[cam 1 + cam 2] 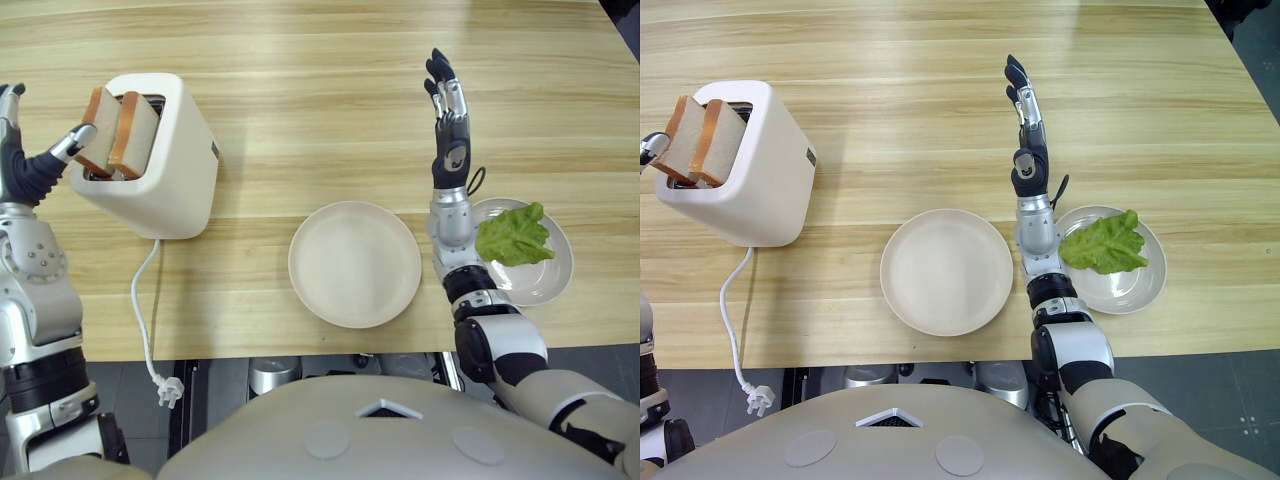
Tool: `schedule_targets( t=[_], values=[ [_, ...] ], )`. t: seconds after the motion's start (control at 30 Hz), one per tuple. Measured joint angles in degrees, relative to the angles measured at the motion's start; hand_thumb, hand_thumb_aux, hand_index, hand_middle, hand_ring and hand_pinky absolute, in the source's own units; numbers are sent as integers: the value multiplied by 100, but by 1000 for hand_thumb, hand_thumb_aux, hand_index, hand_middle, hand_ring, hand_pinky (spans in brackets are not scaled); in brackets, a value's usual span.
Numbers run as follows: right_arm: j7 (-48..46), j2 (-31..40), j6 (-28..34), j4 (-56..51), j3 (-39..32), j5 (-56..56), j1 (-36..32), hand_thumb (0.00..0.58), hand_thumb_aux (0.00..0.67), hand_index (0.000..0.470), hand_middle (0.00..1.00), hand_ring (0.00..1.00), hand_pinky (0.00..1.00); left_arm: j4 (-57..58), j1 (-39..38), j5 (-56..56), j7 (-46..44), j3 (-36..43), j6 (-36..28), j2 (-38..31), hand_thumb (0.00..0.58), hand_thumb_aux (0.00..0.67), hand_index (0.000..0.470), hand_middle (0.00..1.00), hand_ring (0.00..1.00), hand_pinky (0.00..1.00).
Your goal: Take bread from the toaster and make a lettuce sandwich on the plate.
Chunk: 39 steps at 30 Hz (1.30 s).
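- While two slices of bread stand tall out of the slots of the white toaster at the far left of the table, the left hand sits right beside them at the left edge.
- The left eye view gives the fuller look at it: palm and wrist in frame, fingers spread and uncurled, one fingertip above the left slice, nothing gripped.
- The right eye view catches a fingertip at the frame's left edge, above that same slice.
- Over to the right hand: it is up over the table, right of centre, fingers straight and together, pointing far, holding nothing.
- Its forearm runs between two dishes, with the cream plate near centre on its left and a smaller dish on its right.
- On that dish lies the lettuce leaf, just beside the forearm; touching or not, I can't tell.
- The toaster's cord trails to the near edge, and its plug hangs off the table.
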<state>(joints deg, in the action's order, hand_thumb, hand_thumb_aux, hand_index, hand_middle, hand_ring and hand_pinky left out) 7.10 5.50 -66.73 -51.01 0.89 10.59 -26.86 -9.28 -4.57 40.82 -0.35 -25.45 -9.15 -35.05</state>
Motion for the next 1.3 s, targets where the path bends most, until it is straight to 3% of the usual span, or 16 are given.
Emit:
schedule_targets(
  t=[0.23,0.3,0.33,0.77,0.83,0.87,0.9,0.93,0.97,1.0,1.03,1.3],
  values=[
    [8,-10,0,-2,0,15,-2,0,0,0,0,0,0,523,181,-217,70,302,-36,-10,0,0,0,0,0,0],
    [8,-12,0,-2,1,19,-2,0,0,0,0,0,0,636,195,-266,84,344,-36,-12,371,268,184,0,0,0],
    [9,-11,0,-2,2,19,-2,0,0,0,0,0,0,681,213,-305,93,373,-37,-19,458,363,249,0,0,0],
    [30,-14,0,-1,1,72,-1,0,0,0,0,0,0,826,353,-438,102,729,-97,-175,501,423,290,0,0,0],
    [43,-15,0,-4,1,74,-1,0,0,0,0,0,0,827,389,-447,120,812,-94,-174,532,478,328,0,0,0],
    [49,-14,0,-5,1,75,-2,0,0,0,0,0,0,826,403,-447,134,847,-93,-174,574,602,413,0,0,0],
    [53,-15,0,-7,1,78,-2,0,0,0,0,0,0,817,410,-450,160,889,-86,-173,580,670,460,0,0,0],
    [58,-15,0,-7,0,86,-2,0,0,0,0,0,0,791,417,-470,180,928,-70,-167,580,670,460,0,0,0],
    [63,-15,0,-7,0,94,-2,0,0,0,0,0,0,757,420,-498,192,941,-71,-154,580,670,460,271,271,271],
    [68,-13,0,-8,1,104,-2,0,0,0,0,0,0,688,419,-533,194,944,-72,-120,580,670,460,271,271,271],
    [70,-13,0,-9,1,117,-2,0,0,0,0,0,0,644,419,-548,194,949,-72,-96,580,670,460,1000,1000,1000],
    [161,-11,0,-20,4,193,-7,0,0,0,0,0,0,113,414,-555,186,896,-140,-41,580,670,460,1000,1000,1000]
  ],
)
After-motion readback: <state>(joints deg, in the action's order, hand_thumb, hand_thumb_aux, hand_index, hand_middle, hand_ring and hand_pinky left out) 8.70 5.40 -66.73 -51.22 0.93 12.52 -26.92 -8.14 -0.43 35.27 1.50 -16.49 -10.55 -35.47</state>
